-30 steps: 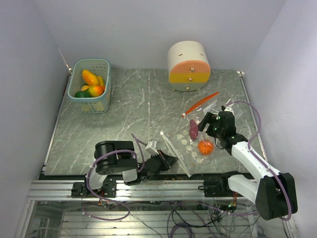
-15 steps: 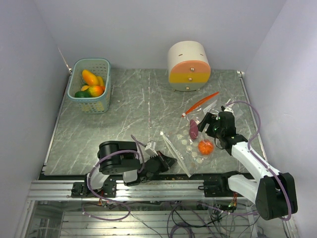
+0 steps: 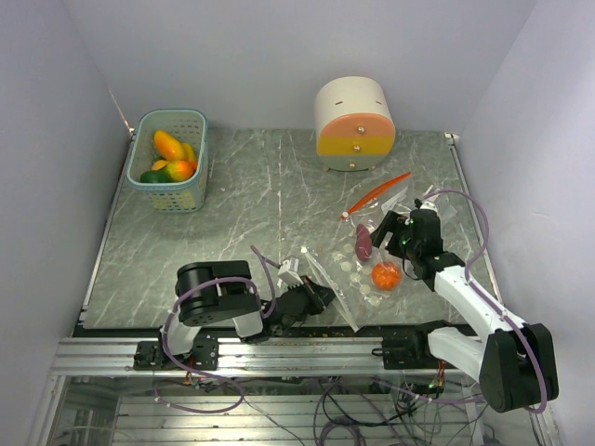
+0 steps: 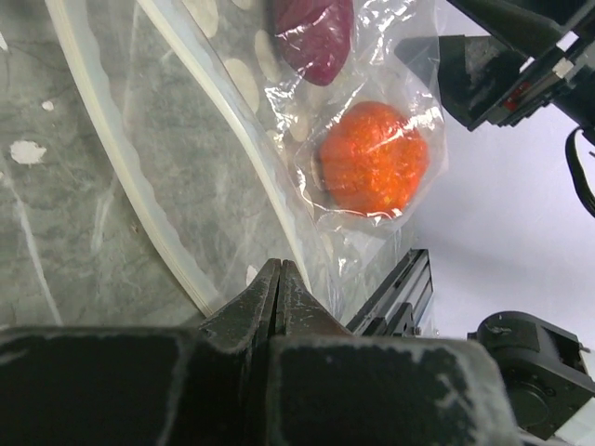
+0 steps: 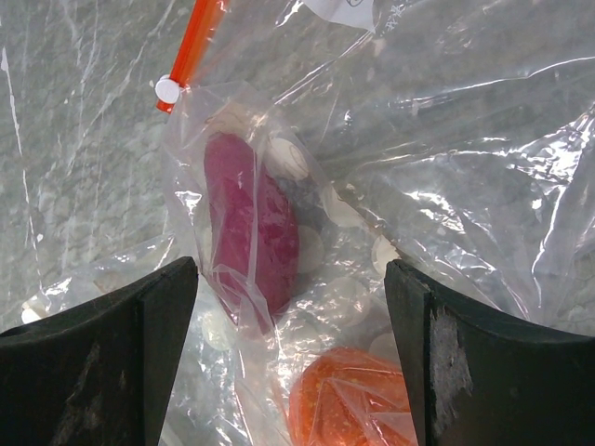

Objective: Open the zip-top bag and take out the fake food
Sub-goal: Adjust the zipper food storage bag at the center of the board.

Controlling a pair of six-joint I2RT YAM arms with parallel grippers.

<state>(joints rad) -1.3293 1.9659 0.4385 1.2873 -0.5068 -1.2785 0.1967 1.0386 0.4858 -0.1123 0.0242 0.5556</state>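
A clear zip-top bag [image 3: 372, 255] lies at the front right with its red zip strip [image 3: 376, 193] at the far end. Inside are a purple piece of fake food [image 3: 363, 242] and an orange one [image 3: 386, 275]. My right gripper [image 3: 379, 234] is open and hovers over the bag, with the purple piece [image 5: 251, 228] and the orange piece [image 5: 349, 400] between its fingers [image 5: 102, 372]. My left gripper [image 3: 321, 299] is shut, its tips [image 4: 279, 269] at the bag's white near edge [image 4: 186, 269]. I see no film between them. The orange piece [image 4: 372, 170] lies just beyond.
A teal basket [image 3: 197, 190] at the back left holds several yellow, orange and green fake fruits [image 3: 172, 158]. A large cream-and-orange round container [image 3: 353, 124] stands at the back centre. The table's front rail [image 4: 390, 297] runs close by the bag.
My left gripper has crept a little right and forward toward the bag's near edge. The right gripper and the bag have not visibly moved.
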